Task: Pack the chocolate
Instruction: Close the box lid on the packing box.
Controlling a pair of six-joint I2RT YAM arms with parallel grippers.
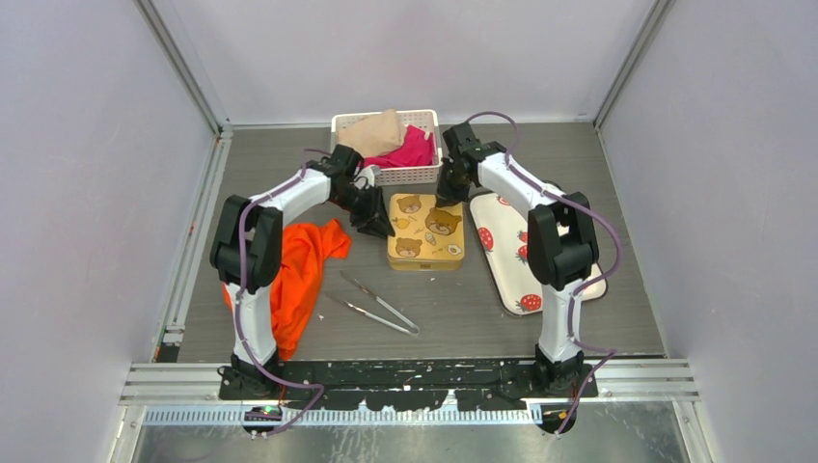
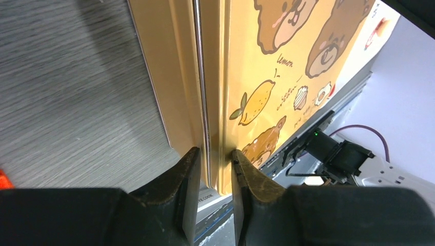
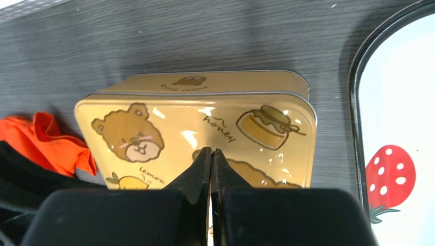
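My left gripper (image 2: 214, 154) straddles the left rim of the gold tin (image 1: 426, 231), one finger outside the wall and the other over the lid's glossy, bear-printed top. The jaws stand a little apart, and I cannot tell whether the pads press the metal. My right gripper (image 3: 211, 154) is clenched on nothing, tips together over the lid near its far edge. The lid is on, its rounded corners flush, and the chocolate is out of my sight in every view.

Room is tight. A white lattice basket (image 1: 415, 176) sits just behind the tin, the strawberry tray (image 1: 502, 289) is just beside its right edge, and a crumpled orange cloth (image 1: 299, 265) lies to the left. The widest gap is on the near side, where metal tongs (image 1: 371, 304) lie on the grained grey table (image 1: 463, 309).
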